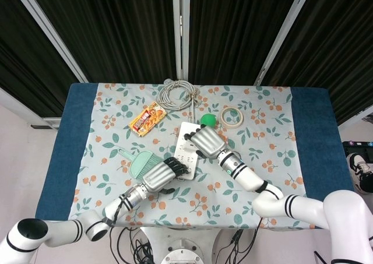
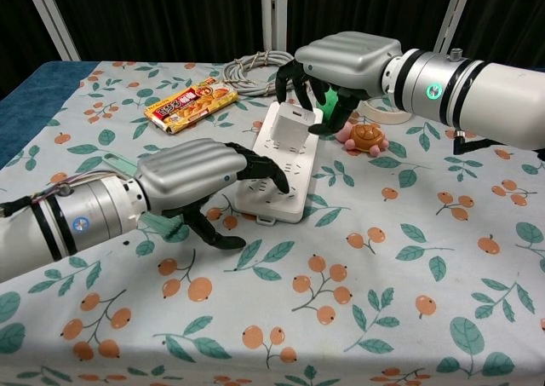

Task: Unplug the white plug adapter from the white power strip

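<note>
The white power strip (image 2: 281, 173) lies in the middle of the floral cloth, also seen as the power strip (image 1: 184, 154) from the head. My left hand (image 2: 192, 181) presses its fingertips on the strip's near end. My right hand (image 2: 341, 66) grips the white plug adapter (image 2: 293, 129) from above at the strip's far end. The adapter looks tilted and slightly raised; its prongs are hidden, so I cannot tell whether it is free of the socket. In the head view my right hand (image 1: 207, 141) covers the adapter, and my left hand (image 1: 159, 175) sits at the strip's near end.
An orange-and-pink turtle toy (image 2: 368, 136) sits just right of the strip. A green ball (image 1: 208, 120) and a tape roll (image 1: 232, 116) lie behind it. A snack packet (image 2: 189, 103), the coiled cable (image 2: 251, 65) and a green brush (image 1: 141, 162) lie to the left.
</note>
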`<control>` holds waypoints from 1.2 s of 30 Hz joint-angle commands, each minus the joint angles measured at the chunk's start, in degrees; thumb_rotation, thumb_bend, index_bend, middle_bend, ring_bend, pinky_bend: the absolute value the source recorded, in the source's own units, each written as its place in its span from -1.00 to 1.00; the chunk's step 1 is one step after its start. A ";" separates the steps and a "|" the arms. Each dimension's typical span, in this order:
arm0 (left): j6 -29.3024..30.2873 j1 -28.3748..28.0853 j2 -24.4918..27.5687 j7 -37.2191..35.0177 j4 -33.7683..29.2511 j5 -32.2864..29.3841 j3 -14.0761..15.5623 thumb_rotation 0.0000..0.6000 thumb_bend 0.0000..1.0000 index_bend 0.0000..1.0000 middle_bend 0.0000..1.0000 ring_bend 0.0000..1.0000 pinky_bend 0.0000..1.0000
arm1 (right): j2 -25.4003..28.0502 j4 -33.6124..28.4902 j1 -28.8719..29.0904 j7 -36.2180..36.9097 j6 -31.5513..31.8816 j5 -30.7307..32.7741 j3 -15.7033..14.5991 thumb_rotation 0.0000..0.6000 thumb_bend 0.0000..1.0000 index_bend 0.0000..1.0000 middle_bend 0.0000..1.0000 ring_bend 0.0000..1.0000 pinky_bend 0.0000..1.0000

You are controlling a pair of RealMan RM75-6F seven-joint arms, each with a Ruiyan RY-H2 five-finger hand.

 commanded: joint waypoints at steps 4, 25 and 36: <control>0.51 -0.06 0.33 0.32 -0.68 0.08 -0.26 1.00 -0.63 -0.51 -0.53 -0.58 -0.58 | 1.76 -2.13 -0.56 0.54 1.72 -0.67 0.89 1.00 -0.19 0.94 0.51 -0.04 -0.23; 12.71 5.77 11.16 3.25 -15.20 -2.13 -4.42 1.00 -0.65 -0.51 -0.53 -0.58 -0.58 | 16.05 -17.58 -8.62 14.21 -7.11 5.33 -3.81 1.00 -0.21 0.67 0.35 -0.12 -0.29; 17.75 12.48 18.09 3.78 -18.93 -7.46 -5.32 1.00 -0.68 -0.52 -0.53 -0.58 -0.59 | 17.34 -15.11 -8.91 16.21 -10.06 5.30 -4.99 1.00 -0.66 -0.85 -0.59 -0.96 -0.82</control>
